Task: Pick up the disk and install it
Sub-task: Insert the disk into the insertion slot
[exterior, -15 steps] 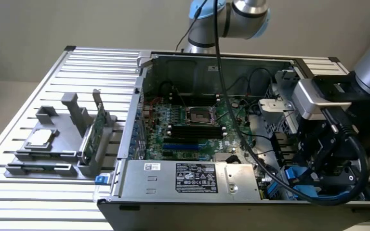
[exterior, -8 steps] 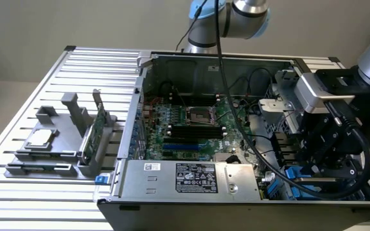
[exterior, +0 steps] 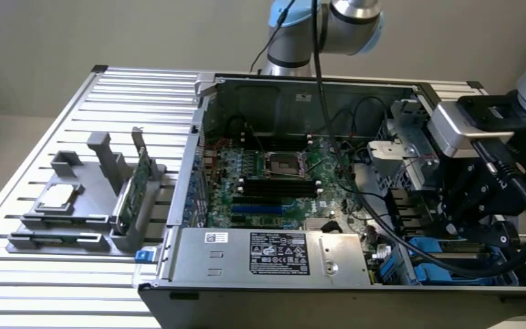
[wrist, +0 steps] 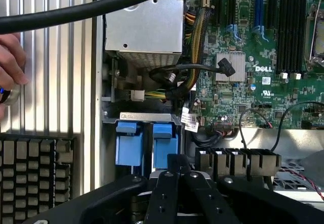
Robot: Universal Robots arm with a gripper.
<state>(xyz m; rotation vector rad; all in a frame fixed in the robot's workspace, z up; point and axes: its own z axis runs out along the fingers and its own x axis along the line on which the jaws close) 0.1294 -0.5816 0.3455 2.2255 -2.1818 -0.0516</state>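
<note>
The open computer case [exterior: 199,123] lies below the gripper [wrist: 177,163], with its drive bay straight ahead of the fingertips. The disk [wrist: 164,142] shows its blue carrier end in that bay, just in front of the gripper, long axis running away from it into the bay. A second blue carrier [wrist: 126,143] sits alongside. The jaws are drawn together at the disk's blue edge, possibly nipping it.
</note>
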